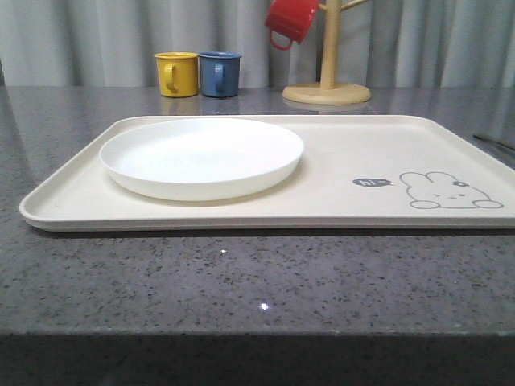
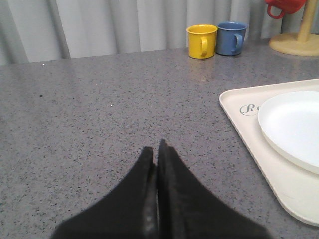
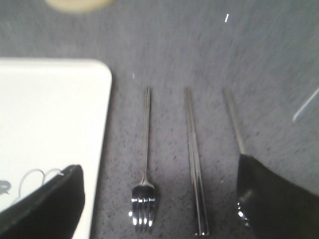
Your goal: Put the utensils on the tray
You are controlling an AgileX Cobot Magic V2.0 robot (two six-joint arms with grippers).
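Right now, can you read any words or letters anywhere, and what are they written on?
"Hi": seems to read so, tiny, in the dark speech bubble beside the rabbit drawing on the tray.
"R...": grey script at the tray's corner in the left wrist view; the plate covers the rest.

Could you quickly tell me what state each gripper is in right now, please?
Left gripper: shut, holding nothing.
Right gripper: open, empty, above the fork.

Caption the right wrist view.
Open right gripper above silver metal fork and flat chopsticks, beside cream tray.
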